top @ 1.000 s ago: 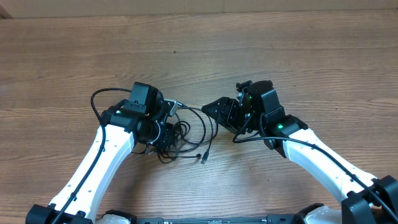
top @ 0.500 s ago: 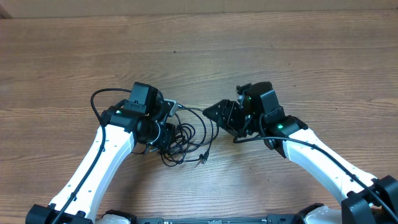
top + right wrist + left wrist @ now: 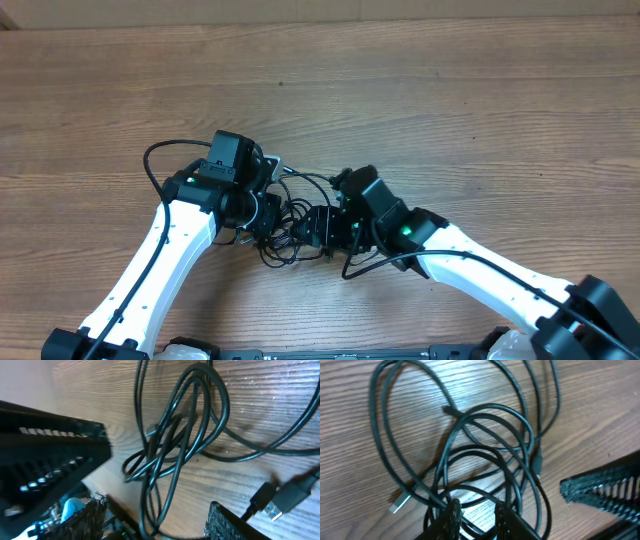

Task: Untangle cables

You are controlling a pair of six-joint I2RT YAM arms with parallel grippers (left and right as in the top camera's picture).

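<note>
Several thin black cables (image 3: 300,212) lie in one looped bundle on the wooden worktop (image 3: 450,90). The bundle sits nearer the robot-side edge than the far edge, about midway between the left and right edges.

Little of the task looks done, as I judge it. In both wrist views the loops cross over and through one another, and no cord lies apart on its own. Only a silver-tipped plug (image 3: 397,505) and at least two other plugs poke out at the bundle's rim. Every cord is yet to be drawn free.

The left hand (image 3: 476,514) is clenched narrowly on the cables, with strands gathering between its fingertips. The right hand (image 3: 155,522) is released. Its fingers are spread wide with several strands running between them, none pinched.

From overhead, both hands cover much of the bundle, so the cords cannot be counted and their crossings cannot be traced. The left wrist view cuts its fingers off at the bottom edge, so that grip is my reading rather than a plain sight of contact. The upper left of the right wrist view is blurred, and a dark ribbed body fills its left side.
</note>
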